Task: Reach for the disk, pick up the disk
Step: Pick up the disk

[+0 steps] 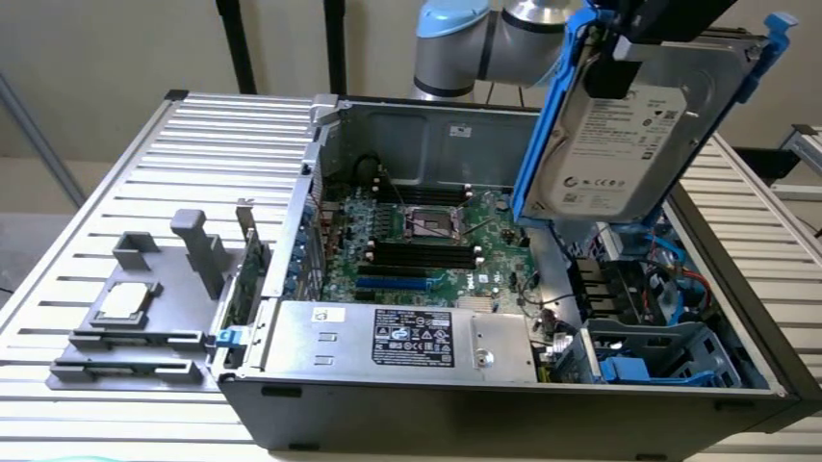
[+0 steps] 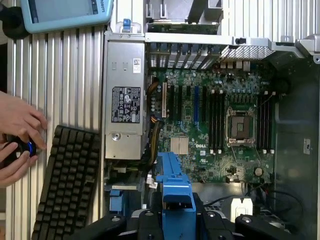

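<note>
Above the worktop (image 1: 154, 164) and open case (image 1: 514, 404), the gripper (image 2: 177, 212) grips the disk (image 1: 629, 144), lifted clear: pickup looks done.

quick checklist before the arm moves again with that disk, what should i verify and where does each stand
1. Disk off its seat: ok. The disk hangs tilted above the open computer case, clear of the motherboard.
2. Grip on the disk: ok. The gripper is clamped on the blue frame.
3. Grip centred on the frame: cannot tell.
4. Cables free of the disk: cannot tell. The blue cables lie close under its lower edge.
5. Person clear of the arm: ok. A person's hands rest beside the keyboard, outside the case.
6. Power supply out of the disk's way: ok, it sits lower, at the case front.
</note>
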Robot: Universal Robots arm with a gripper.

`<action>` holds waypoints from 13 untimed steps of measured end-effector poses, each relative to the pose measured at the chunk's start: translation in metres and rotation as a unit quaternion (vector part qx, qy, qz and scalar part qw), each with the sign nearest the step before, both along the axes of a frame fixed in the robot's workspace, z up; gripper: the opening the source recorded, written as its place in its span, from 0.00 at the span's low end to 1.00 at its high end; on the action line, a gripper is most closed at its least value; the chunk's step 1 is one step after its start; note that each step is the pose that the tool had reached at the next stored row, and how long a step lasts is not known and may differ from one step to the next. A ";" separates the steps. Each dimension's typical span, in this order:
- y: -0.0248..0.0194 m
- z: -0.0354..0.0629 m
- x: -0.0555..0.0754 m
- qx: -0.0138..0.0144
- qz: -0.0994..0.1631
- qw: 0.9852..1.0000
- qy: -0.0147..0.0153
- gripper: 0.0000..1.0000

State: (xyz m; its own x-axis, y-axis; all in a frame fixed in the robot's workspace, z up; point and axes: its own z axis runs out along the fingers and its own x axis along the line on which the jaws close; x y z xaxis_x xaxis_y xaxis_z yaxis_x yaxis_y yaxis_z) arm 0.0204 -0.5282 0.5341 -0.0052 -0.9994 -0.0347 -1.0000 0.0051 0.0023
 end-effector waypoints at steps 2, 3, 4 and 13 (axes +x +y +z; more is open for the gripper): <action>-0.0042 0.0000 0.008 0.000 0.000 1.000 0.000 0.32; -0.0061 0.0000 0.012 0.000 0.000 1.000 0.000 0.32; -0.0082 0.0000 0.015 0.000 0.000 1.000 0.000 0.32; -0.0261 0.0000 0.048 0.000 0.000 1.000 0.000 0.32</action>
State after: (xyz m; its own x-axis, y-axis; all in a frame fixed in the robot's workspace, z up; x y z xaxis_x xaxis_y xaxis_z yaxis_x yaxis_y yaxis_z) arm 0.0681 -0.5543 0.5341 -0.0052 -0.9994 -0.0354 -1.0000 0.0051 0.0024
